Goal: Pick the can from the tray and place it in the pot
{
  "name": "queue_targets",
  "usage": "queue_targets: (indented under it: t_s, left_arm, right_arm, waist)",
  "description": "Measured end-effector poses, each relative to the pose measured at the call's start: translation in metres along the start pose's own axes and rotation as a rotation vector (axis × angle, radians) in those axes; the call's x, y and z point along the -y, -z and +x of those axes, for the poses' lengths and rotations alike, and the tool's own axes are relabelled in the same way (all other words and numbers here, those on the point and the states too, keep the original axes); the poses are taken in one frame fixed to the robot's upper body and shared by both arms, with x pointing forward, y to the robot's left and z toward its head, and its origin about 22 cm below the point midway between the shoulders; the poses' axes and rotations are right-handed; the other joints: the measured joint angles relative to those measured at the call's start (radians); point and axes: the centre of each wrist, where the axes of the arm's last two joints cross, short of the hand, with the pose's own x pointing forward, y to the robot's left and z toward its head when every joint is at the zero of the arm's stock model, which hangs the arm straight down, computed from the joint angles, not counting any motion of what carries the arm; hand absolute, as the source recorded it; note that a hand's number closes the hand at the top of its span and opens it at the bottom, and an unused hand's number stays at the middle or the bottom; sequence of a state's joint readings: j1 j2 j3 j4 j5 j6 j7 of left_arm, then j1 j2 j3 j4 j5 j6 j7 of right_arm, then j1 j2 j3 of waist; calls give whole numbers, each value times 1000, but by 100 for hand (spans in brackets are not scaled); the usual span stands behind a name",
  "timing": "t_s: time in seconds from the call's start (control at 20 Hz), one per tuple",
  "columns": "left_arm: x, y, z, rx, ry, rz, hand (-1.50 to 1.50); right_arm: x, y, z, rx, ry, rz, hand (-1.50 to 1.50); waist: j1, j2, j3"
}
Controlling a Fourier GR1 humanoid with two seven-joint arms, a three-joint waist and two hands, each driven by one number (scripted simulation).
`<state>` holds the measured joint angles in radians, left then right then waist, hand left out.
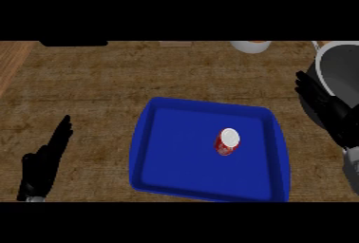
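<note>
I see the can (227, 141) upright in the blue tray (163, 142), untouched (nothing done yet). My right hand (324, 107), fingers straight, sits by the pot (338, 66); left hand (45, 163) rests open.

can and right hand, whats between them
In the head view, only the blue tray's floor and right rim, then bare counter, separate the can from the right hand.

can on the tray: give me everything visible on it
The can is red with a white top and pale markings on its side. It stands roughly upright, looking slightly tilted from this steep view, on the floor of the blue tray, right of the tray's centre and apart from its walls. Only the tray touches it; neither hand is on it. The right hand is nearest, off to the upper right, by the pot.
</note>
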<state>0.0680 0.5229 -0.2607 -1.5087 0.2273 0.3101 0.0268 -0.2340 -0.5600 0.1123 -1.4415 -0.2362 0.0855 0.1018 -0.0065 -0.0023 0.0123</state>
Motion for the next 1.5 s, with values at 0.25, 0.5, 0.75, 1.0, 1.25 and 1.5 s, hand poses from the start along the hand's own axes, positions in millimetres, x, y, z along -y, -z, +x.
queue_targets:
  t_s: [0.25, 0.5, 0.75, 1.0, 1.25, 1.5]
  left_arm:
    - [1, 22, 40, 132, -75, 34, 0]
    - [12, 38, 78, 222, -186, 34, 0]
    - [10, 49, 96, 232, -239, 42, 0]
    - [5, 45, 103, 229, -247, 56, 0]
    - [3, 46, 103, 224, -253, 66, 0]
    - [0, 45, 102, 215, -256, 69, 0]
  right_arm:
    - [-5, 28, 6, 186, 76, 50, 150]
    - [-7, 44, 10, 358, -121, 47, -150]
    - [-6, 55, -26, 533, -60, 53, -150]
    - [9, 66, -23, 622, -91, 154, -150]
    - [13, 76, 11, 550, -238, 349, -150]
    - [-1, 80, 47, 447, -455, 545, -150]
  waist:
    - [29, 10, -6]
    - [46, 15, -11]
    - [40, 16, -9]
    - [27, 8, -11]
    - [17, 2, -13]
    - [9, -3, -14]
